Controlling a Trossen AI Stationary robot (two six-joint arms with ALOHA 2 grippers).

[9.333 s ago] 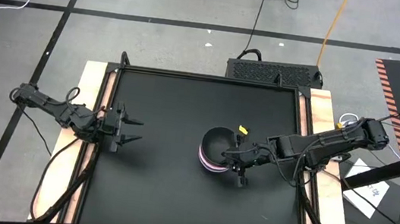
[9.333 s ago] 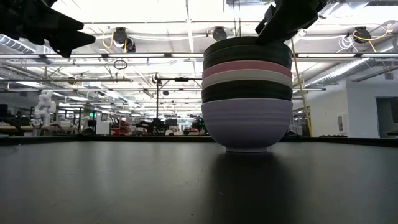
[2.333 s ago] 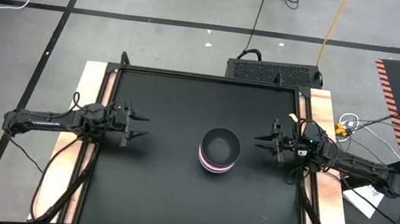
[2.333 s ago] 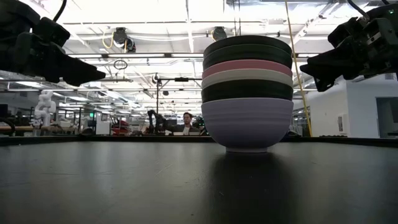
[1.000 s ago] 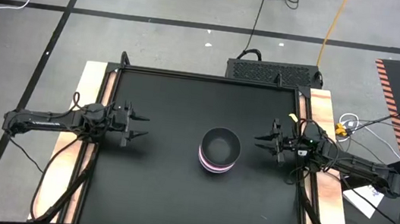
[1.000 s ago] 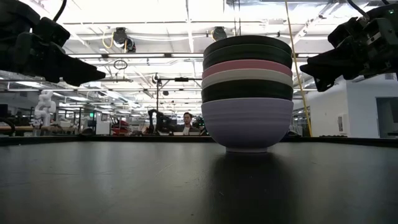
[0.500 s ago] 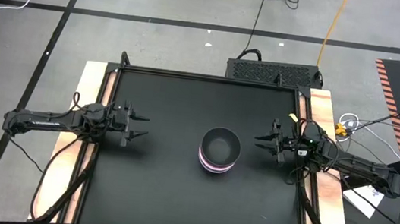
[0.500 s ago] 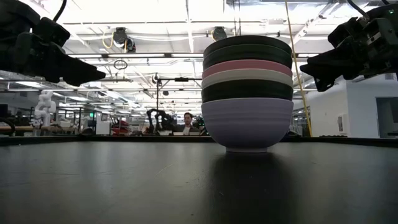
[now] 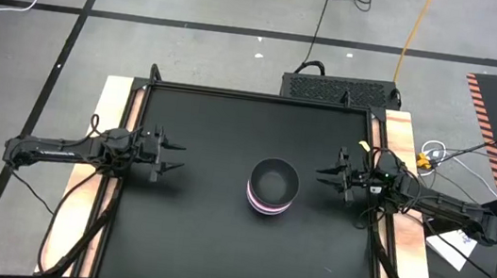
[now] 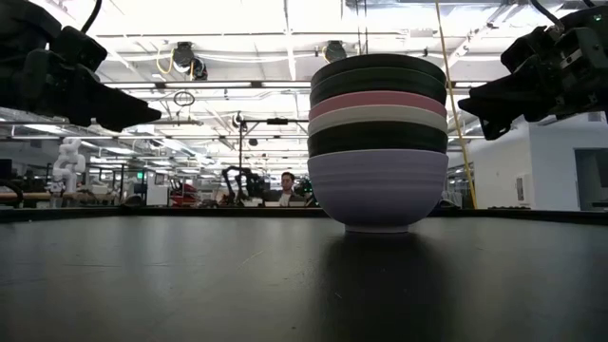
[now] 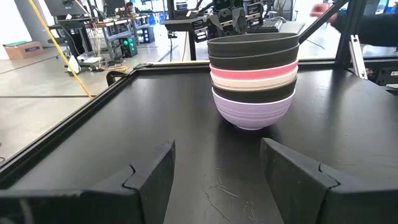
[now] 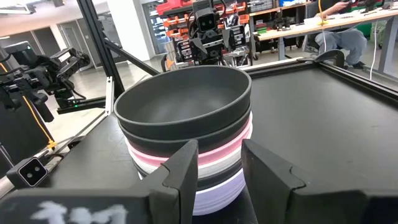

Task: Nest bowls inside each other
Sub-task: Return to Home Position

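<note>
I have the left claw [image 9: 176, 160] hanging over the left part of the desk [image 9: 197, 247], its two fingers [image 11: 152, 177] spread wide, gripping nothing and touching nothing; in its wrist view only bare desk lies between them. The right claw [image 9: 320, 179] hangs over the right side of the desk, pointed at the bowls; its fingers [image 12: 183, 165] are parted as well, by a narrower gap in its own wrist view, and it is empty too. In the low view both claws sit up off the desk surface; the right one is near the bowls without touching them, and the left one is well apart from them.

The stack of bowls [image 9: 272, 187] stands upright near the middle of the desk, a little toward the right arm, between the two claws. The bowls are nested one inside another, their rims showing as level bands. From the bottom I read the lavender bowl [image 10: 378, 185] resting on the desk; then a black bowl [image 10: 378, 139]; the white bowl [image 10: 378, 119]; the pink bowl [image 10: 378, 101]; a second black bowl [image 10: 378, 84]; and a third black bowl [image 10: 378, 65] on top, its hollow open and empty from above.

My count is six bowls in one stack: three black, one white, one lavender, one pink; two claws.
</note>
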